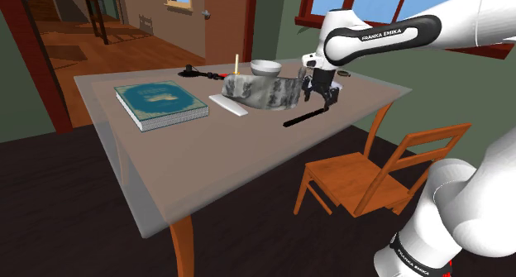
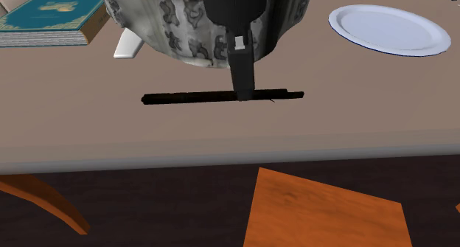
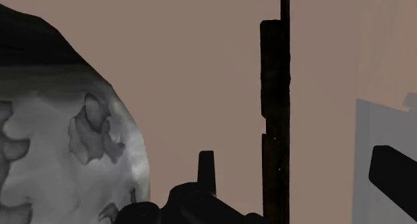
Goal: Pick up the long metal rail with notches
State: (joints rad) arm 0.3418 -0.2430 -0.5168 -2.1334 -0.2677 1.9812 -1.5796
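Note:
The long rail (image 2: 192, 98) is black and lies flat on the brown table (image 1: 207, 159), close to the table's edge on the chair side. It also appears as a dark strip (image 1: 303, 116) beside the grey marbled bowl. My black gripper (image 2: 245, 91) comes straight down on the rail's middle, its tip still a little above the rail. In the wrist view the rail (image 3: 275, 109) runs lengthwise between my two fingers, nearer one fingertip (image 3: 207, 168) than the other. The gripper (image 3: 301, 179) is open and neither finger touches the rail.
A big grey marbled bowl (image 1: 260, 91) stands right behind the rail, a white slab (image 1: 229, 104) next to it. A teal book (image 1: 160, 104), a small white bowl (image 1: 265, 67) and a white plate (image 2: 388, 29) share the table. A wooden chair (image 1: 380, 172) stands below the edge.

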